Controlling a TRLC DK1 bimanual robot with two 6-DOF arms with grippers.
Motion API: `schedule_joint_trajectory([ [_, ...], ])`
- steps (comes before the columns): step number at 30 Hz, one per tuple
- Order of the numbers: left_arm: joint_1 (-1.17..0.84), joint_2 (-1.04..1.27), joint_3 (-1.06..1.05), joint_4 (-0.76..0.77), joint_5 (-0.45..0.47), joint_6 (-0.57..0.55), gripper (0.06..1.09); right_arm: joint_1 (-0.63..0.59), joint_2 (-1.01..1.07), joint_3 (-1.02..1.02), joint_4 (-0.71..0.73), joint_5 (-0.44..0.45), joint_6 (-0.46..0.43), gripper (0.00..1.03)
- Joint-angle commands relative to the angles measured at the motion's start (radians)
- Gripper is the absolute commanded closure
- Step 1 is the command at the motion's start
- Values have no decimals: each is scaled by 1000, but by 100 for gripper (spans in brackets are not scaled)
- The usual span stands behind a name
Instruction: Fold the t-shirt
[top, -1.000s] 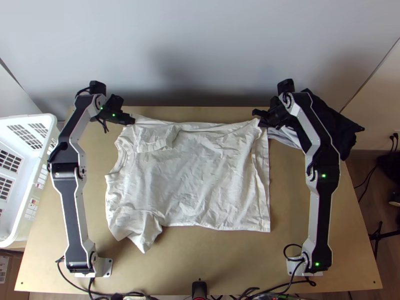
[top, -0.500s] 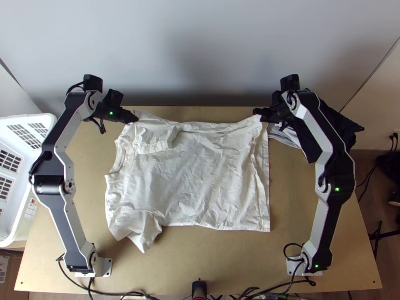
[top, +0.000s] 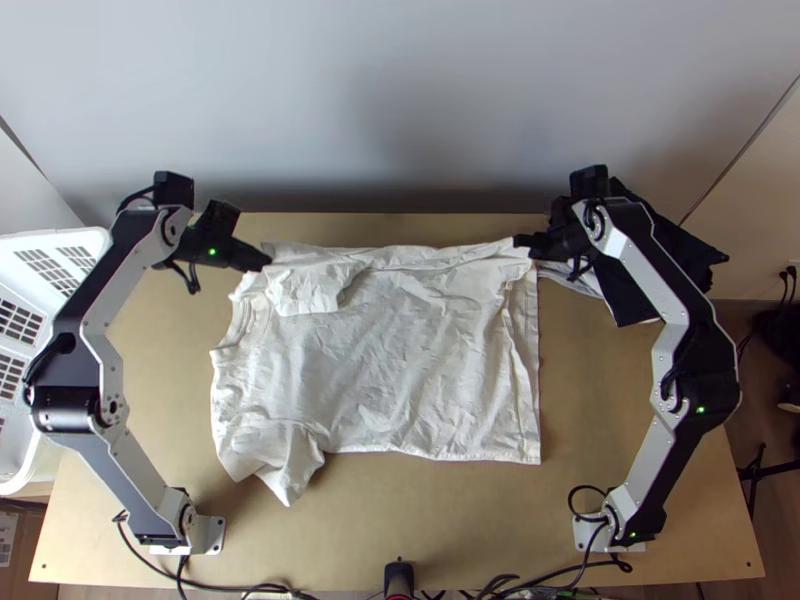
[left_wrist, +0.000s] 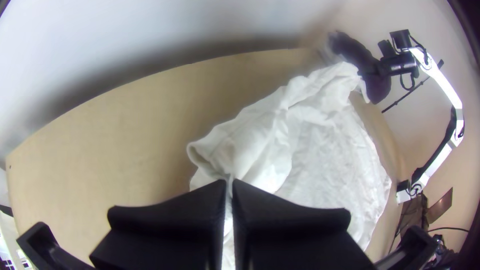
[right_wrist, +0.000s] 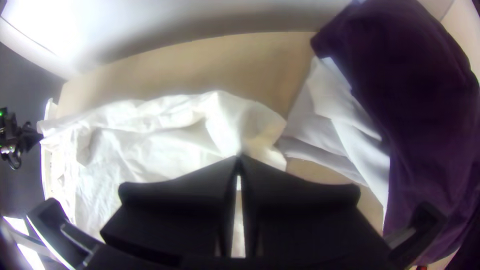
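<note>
"Top view: the white t-shirt (top: 400, 350) lies mostly spread on the wooden table (top: 400, 530), collar (top: 240, 325) side to the left, hem side to the right. One sleeve (top: 290, 470) sticks out at the near left; the other (top: 310, 290) lies turned in over the body at the far left."

"And what do your grippers have?"

"Your left gripper (top: 268, 262) is closed on a pinch of cloth at the far left corner. Your right gripper (top: 520, 240) is closed too, with the far right corner between its tips. The far edge runs between them, rumpled into a narrow strip."

"How would you do this step well?"

"It looks like folding the far side in towards you. Draw both corners apart just enough to take out the slack, lift a little, then bring them over at one pace and height. Go gently: your left pinch looks thin and might slip. If one side leads, the fold will come out skewed. Lay it down flat, then open both grippers."

"And your arms?"

"They mirror each other. Your left arm (top: 90, 285) bows outward, its elbow beside the white basket (top: 35, 240), its gripper pointing inward. Your right arm (top: 650, 280) bows out the other way, its forearm over the dark cloth (top: 635, 300); mind that pile."
</note>
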Motion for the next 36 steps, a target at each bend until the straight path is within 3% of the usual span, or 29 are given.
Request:
schedule_joint_trajectory([
  [1, 42, -56, -90, 8, 7, 30, 105, -27, -42, -83, 29, 13, -5, 100],
  [16, 125, -71, -131, 5, 5, 90, 105, -75, -71, -158, 57, 56, -16, 100],
  [36, 151, -137, -188, 8, 24, 102, 105, -102, -282, -356, 63, 56, -83, 100],
])
